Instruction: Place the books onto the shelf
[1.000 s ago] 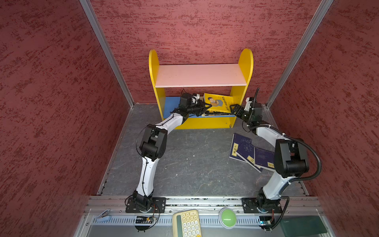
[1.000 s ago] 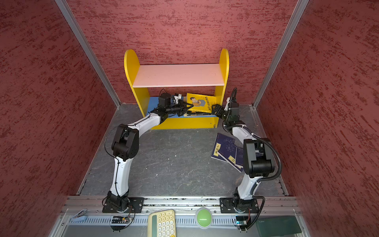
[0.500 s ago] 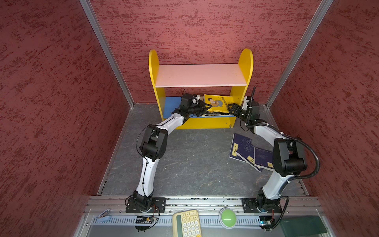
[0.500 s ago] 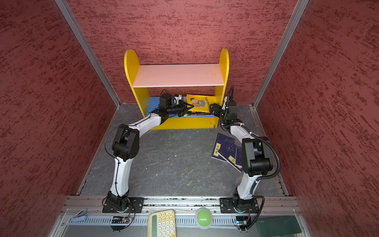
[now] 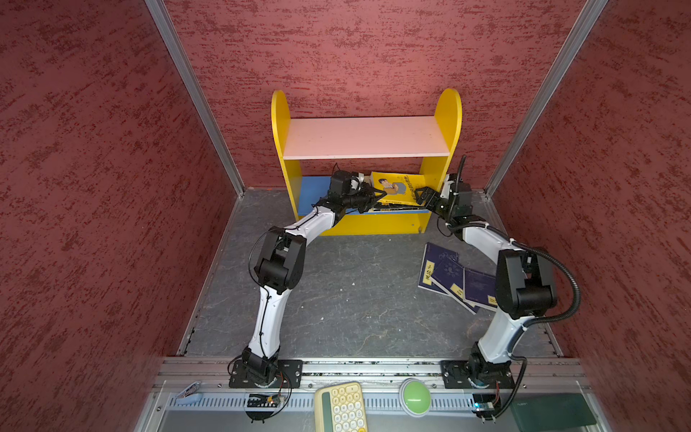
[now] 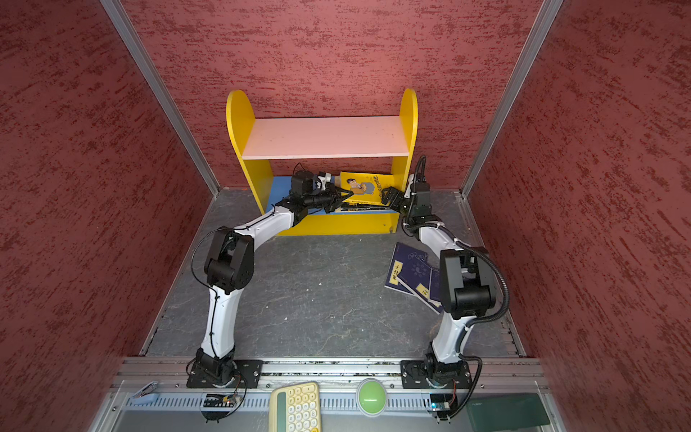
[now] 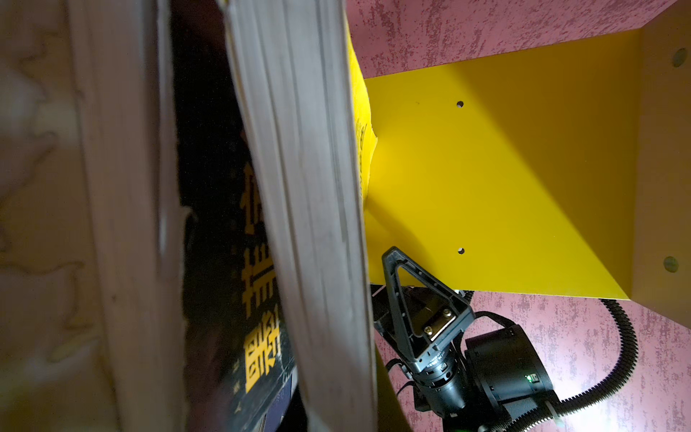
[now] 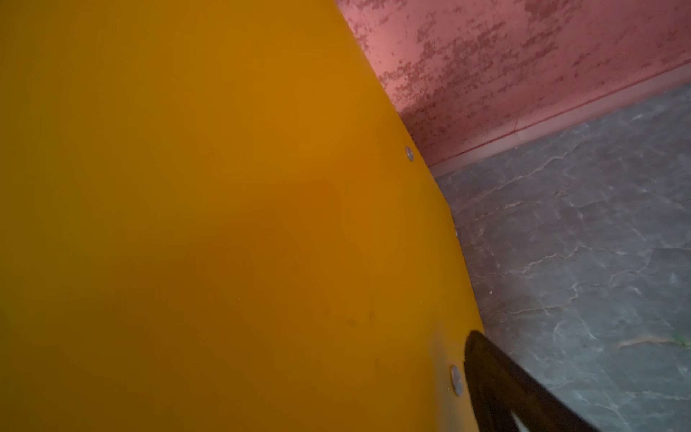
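Left gripper (image 5: 378, 194) pinches yellow cartoon-figure paperback (image 5: 401, 187) inside yellow 2-tier wooden shelf (image 5: 374, 225); right gripper (image 5: 424, 195) gapes wide, empty.

Along the near edge I see a pale yellow keypad (image 5: 340, 407); just beside it sits a green dome button (image 5: 415, 397); a dark green slab (image 5: 552, 412) lies flat, well apart to the right; red textured walls (image 5: 355, 48) enclose the grey marbled floor (image 5: 347, 299).

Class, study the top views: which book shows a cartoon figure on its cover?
The yellow book, tilted in the lower tier of the shelf. The three navy books lying on the floor carry yellow labels, no figure.
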Motion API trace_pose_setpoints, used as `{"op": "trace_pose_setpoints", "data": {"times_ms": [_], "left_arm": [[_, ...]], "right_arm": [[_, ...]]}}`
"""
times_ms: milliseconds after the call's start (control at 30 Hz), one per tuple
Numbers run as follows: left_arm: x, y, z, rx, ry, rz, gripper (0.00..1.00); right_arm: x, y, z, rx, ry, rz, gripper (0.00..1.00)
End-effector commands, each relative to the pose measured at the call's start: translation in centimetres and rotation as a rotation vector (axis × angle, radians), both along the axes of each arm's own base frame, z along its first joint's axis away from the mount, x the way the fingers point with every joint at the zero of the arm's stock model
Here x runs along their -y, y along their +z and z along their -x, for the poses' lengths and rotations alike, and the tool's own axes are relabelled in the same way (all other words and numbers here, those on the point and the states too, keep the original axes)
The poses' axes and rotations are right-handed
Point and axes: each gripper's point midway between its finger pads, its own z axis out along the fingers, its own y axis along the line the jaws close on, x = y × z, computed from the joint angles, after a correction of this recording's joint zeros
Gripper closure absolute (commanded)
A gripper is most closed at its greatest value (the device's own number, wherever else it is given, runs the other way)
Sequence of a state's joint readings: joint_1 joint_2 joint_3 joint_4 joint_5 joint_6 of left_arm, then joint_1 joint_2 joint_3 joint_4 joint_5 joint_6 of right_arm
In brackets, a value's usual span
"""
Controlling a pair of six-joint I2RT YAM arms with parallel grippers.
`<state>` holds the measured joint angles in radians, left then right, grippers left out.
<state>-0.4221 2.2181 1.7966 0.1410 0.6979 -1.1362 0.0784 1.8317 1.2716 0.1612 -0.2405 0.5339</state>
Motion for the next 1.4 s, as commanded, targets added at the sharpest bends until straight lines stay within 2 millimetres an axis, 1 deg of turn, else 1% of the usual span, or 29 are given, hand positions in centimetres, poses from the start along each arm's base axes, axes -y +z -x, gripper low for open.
{"op": "trace_pose_setpoints", "data": {"times_ms": [0,133,267,300,333,400,433,467,500,567,600,633,667,767,867,967,1033,1200,1367], "left_arm": [[0.9,0.8,0.1,0.051,-0.03,0.015,1.0],[1.0,0.7,0.1,0.039,-0.026,0.006,1.0],[0.8,0.3,0.2,0.012,-0.01,-0.018,1.0],[0.7,0.2,0.2,0.001,-0.002,-0.025,0.99],[0.4,0.1,0.1,-0.006,0.008,-0.034,0.94],[-0.1,0.0,-0.1,-0.016,0.026,-0.049,0.9],[-0.5,0.0,-0.1,-0.025,0.041,-0.059,0.84],[-0.9,0.0,-0.2,-0.027,0.053,-0.07,0.81],[-1.2,0.0,-0.2,-0.033,0.062,-0.08,0.8],[-2.2,0.2,-0.5,-0.038,0.09,-0.102,0.71],[-2.7,0.3,-0.6,-0.042,0.103,-0.109,0.68],[-3.3,0.3,-0.7,-0.047,0.119,-0.118,0.64],[-3.9,0.3,-0.8,-0.051,0.135,-0.127,0.56],[-5.7,0.3,-1.0,-0.055,0.18,-0.15,0.42],[-6.9,0.2,-1.0,-0.059,0.201,-0.172,0.36],[-6.9,0.4,-0.9,-0.05,0.185,-0.168,0.35],[-6.4,0.7,-0.8,-0.039,0.167,-0.158,0.36],[-5.5,1.4,-1.0,-0.017,0.146,-0.139,0.41],[-4.6,1.1,-1.3,-0.025,0.122,-0.132,0.47]], "right_arm": [[-0.3,-0.1,-0.5,0.0,0.003,0.024,0.01],[-0.4,-1.7,-0.3,-0.035,0.006,0.068,0.01],[-0.1,-3.2,-0.4,-0.068,-0.011,0.103,0.02],[0.1,-3.5,-0.4,-0.074,-0.019,0.108,0.02],[0.4,-3.7,-0.5,-0.078,-0.03,0.111,0.02],[0.6,-3.9,-0.5,-0.083,-0.041,0.117,0.02],[0.6,-4.1,-0.6,-0.087,-0.048,0.118,0.02],[0.8,-4.3,-0.6,-0.091,-0.057,0.119,0.02],[0.9,-4.3,-0.6,-0.093,-0.063,0.12,0.03],[1.0,-4.5,-0.5,-0.101,-0.072,0.12,0.03],[1.2,-4.7,-0.4,-0.106,-0.079,0.119,0.03],[1.3,-4.7,-0.4,-0.108,-0.086,0.118,0.03],[1.2,-4.7,-0.4,-0.108,-0.085,0.117,0.03],[1.2,-4.7,-0.3,-0.11,-0.087,0.112,0.03],[1.1,-4.4,-0.4,-0.104,-0.087,0.102,0.03],[1.0,-3.9,-0.5,-0.092,-0.086,0.089,0.03],[0.9,-3.5,-0.6,-0.082,-0.082,0.079,0.03],[0.7,-2.6,-0.6,-0.066,-0.079,0.06,0.02],[0.6,-2.2,-0.5,-0.06,-0.074,0.05,0.01]]}}
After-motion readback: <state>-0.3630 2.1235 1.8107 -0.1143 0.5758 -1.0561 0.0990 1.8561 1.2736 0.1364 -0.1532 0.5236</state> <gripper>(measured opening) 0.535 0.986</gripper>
